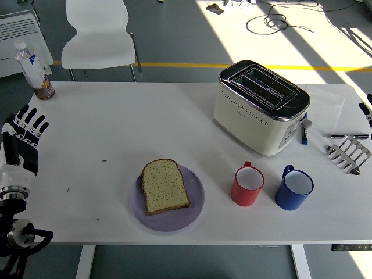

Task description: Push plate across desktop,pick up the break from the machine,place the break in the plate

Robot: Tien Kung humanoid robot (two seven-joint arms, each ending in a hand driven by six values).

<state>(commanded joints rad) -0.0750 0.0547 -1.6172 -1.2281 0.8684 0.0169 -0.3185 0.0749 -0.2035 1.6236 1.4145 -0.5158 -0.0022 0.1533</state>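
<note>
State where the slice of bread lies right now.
In the head view, the slice of bread lies flat on the purple plate near the table's front edge, left of the red mug.

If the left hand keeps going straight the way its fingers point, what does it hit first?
Probably the water bottle at the far left corner; the left hand points up-table toward it with bare table between. Depth is uncertain.

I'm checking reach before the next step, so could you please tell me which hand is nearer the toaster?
Right. The right hand shows at the picture's right edge, just past the toaster; the left hand is at the table's far left edge.
</note>
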